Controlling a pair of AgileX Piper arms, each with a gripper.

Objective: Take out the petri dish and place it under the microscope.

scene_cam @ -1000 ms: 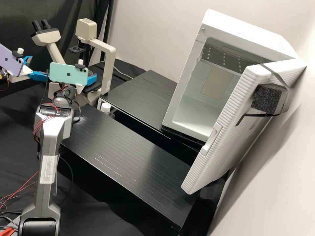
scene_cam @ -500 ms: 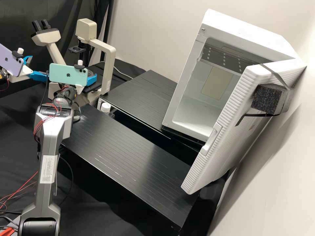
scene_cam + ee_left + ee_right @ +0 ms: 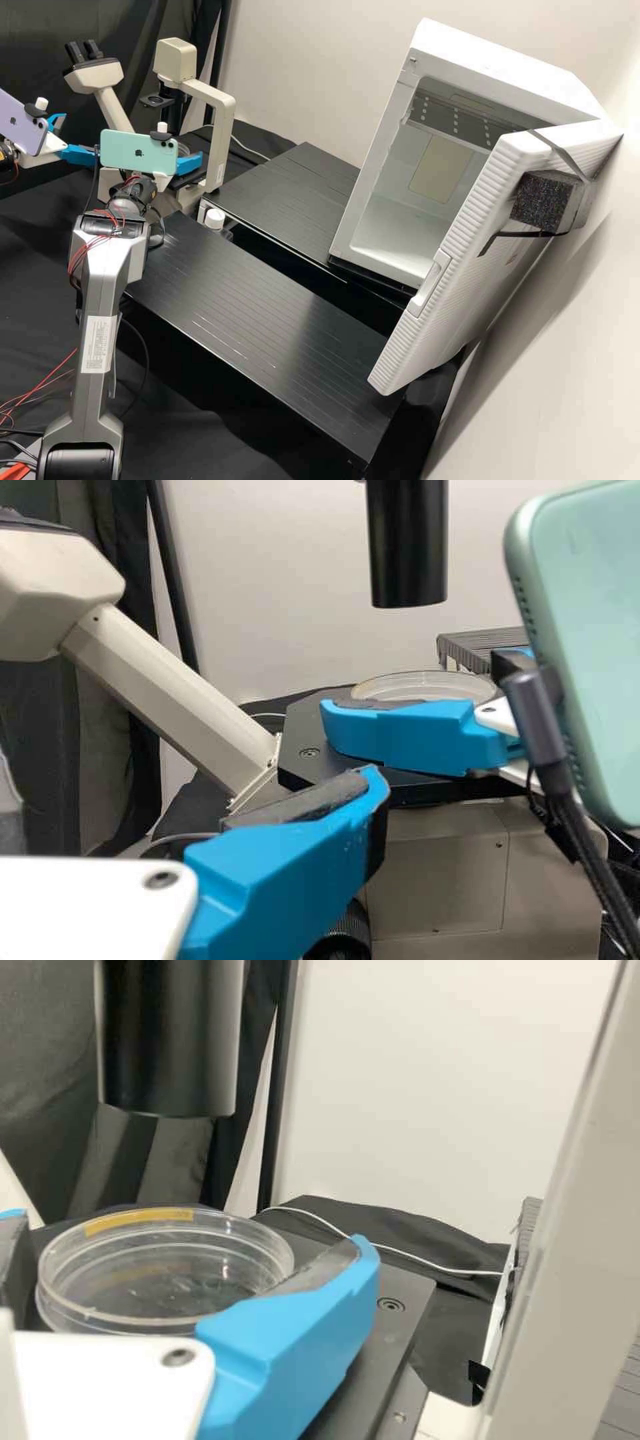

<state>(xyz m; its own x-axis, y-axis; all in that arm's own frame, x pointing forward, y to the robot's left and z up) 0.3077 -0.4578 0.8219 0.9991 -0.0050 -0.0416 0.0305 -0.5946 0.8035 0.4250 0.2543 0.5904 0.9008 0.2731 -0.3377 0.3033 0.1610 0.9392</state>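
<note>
The petri dish [image 3: 165,1275] lies on the microscope's stage [image 3: 308,745], the right arm's fingers [image 3: 190,163] parted around it. The left arm's fingers [image 3: 79,156] hang wide apart near the stage, gripping nothing. A black tube [image 3: 408,550] overhangs the dish — and, well apart, the white cabinet [image 3: 497,57] stands with its door [image 3: 460,260] open.

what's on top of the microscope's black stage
A clear petri dish with a yellow strip along its rim sits on the black stage. The right tool covers part of its near side, and what lies directly beneath it can't be made out.
</note>
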